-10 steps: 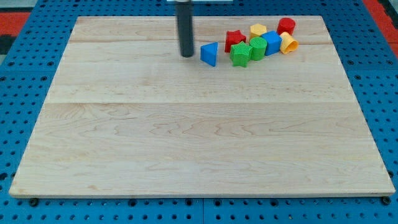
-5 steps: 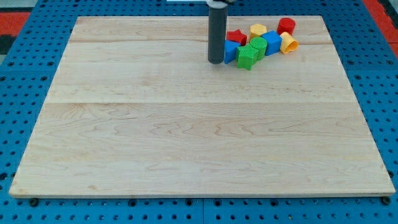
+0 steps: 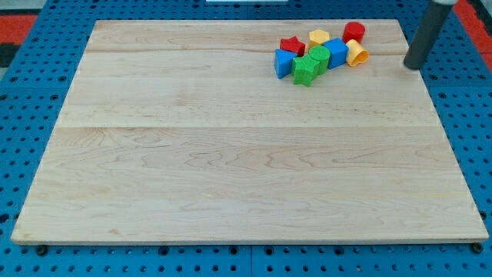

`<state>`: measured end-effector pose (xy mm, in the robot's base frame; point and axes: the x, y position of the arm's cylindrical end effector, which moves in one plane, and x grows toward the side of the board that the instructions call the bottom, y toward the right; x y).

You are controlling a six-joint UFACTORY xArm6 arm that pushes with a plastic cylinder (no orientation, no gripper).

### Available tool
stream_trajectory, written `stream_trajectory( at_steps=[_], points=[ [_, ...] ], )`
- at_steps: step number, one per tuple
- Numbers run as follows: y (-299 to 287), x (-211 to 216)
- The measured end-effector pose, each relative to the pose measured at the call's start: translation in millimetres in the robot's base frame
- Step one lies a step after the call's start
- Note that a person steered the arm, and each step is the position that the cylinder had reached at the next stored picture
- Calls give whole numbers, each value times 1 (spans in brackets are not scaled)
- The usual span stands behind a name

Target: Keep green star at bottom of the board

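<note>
The green star (image 3: 304,70) lies near the view's top right of the wooden board (image 3: 231,154), in a tight cluster. A blue triangle (image 3: 283,64) touches its left side, a second green block (image 3: 320,57) its upper right, and a red star (image 3: 292,45) sits above. My tip (image 3: 413,66) is at the board's right edge, well to the right of the cluster and touching no block.
The cluster also holds a blue cube (image 3: 336,51), a yellow block (image 3: 319,36), a red cylinder (image 3: 354,32) and a yellow-orange block (image 3: 357,54). Blue pegboard (image 3: 31,115) surrounds the board.
My tip pushed the blue triangle right against the green star, nudging the star slightly, then moved far right to the board's right edge.
</note>
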<state>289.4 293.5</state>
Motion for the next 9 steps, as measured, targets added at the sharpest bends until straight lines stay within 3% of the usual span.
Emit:
stream_trajectory(
  at_steps=[1,5,6,9],
  points=[
    [-7,-41],
    [-175,-21],
    [-188,-6],
    [-293,109]
  ],
)
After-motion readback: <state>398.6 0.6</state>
